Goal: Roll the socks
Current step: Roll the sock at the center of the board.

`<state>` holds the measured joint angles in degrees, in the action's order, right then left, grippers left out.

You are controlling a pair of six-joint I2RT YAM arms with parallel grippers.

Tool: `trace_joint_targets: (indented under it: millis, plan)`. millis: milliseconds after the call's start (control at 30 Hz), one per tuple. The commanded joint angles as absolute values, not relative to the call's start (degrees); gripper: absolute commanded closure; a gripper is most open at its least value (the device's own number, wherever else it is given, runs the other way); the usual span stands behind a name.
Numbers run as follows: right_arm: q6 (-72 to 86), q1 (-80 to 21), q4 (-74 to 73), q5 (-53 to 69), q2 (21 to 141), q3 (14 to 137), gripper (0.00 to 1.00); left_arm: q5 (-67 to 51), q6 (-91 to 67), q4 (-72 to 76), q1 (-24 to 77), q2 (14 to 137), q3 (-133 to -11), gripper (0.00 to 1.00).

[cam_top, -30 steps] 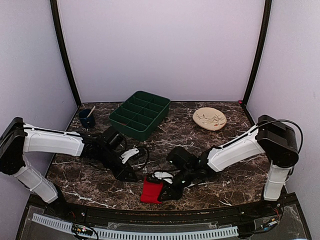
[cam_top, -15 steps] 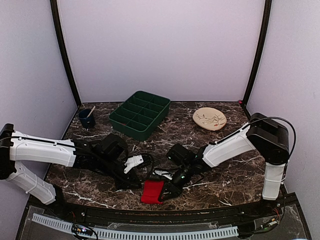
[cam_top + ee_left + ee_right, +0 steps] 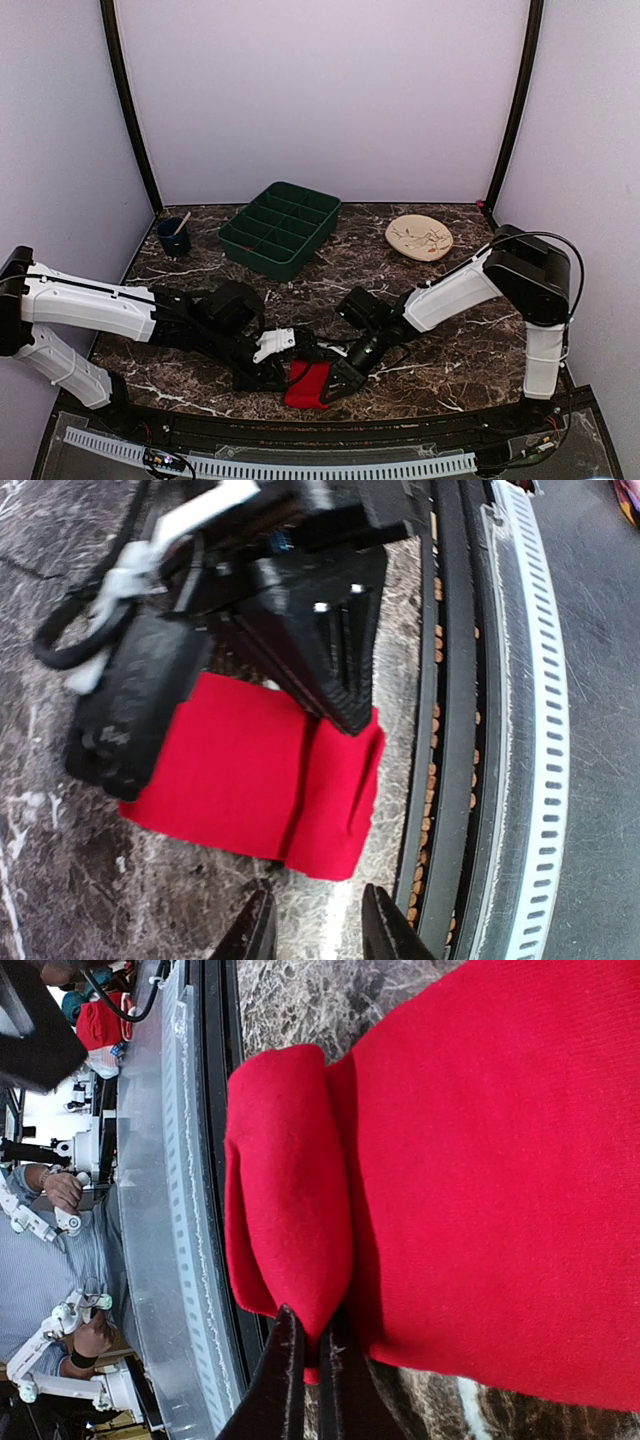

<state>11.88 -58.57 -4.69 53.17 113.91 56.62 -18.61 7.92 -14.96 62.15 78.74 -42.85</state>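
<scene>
The socks (image 3: pixel 309 384) are a bright red folded bundle on the marble near the table's front edge. One end is turned over into a thick fold (image 3: pixel 285 1190). My right gripper (image 3: pixel 311 1365) is shut on the lower edge of that fold, and it comes at the bundle from the right (image 3: pixel 338 380). In the left wrist view its black fingers (image 3: pixel 325 650) rest on top of the socks (image 3: pixel 240 770). My left gripper (image 3: pixel 318 932) stands open just short of the folded end, with only bare marble between its fingers. From above, the left gripper (image 3: pixel 283 377) sits close against the bundle's left side.
A green divided tray (image 3: pixel 280 228) stands at the back centre. A dark blue cup (image 3: pixel 174 238) with a stick in it is at back left, and a beige plate (image 3: pixel 419 238) at back right. The black and white front rail (image 3: pixel 520 730) runs right beside the socks.
My left arm has swung right and forward until its gripper is beside the socks, and its jaws have opened slightly. The right gripper has kept its pinch, shifting a little.
</scene>
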Motion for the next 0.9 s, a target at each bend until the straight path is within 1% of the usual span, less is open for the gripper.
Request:
trace_joint_targets:
  millis: [0, 467, 700, 867]
  plan:
    - [13.16, -57.71, -5.09, 55.2, 115.46, 57.49, 1.0, -19.15, 10.84, -15.77, 64.11, 80.24, -44.47, 0.69]
    - [13.32, -57.07, -6.22, 57.55, 116.7, 58.5, 1.0, -16.7, 16.03, -16.6, 68.38, 87.16, -47.96, 0.67]
    - [12.92, -57.06, -6.76, 58.18, 117.01, 58.8, 1.0, -9.81, 17.2, -15.23, 69.94, 89.5, -48.09, 0.67]
    - [12.54, -57.04, -7.38, 58.33, 117.17, 59.32, 1.0, -9.44, 17.2, -14.02, 70.02, 90.82, -48.25, 0.67]
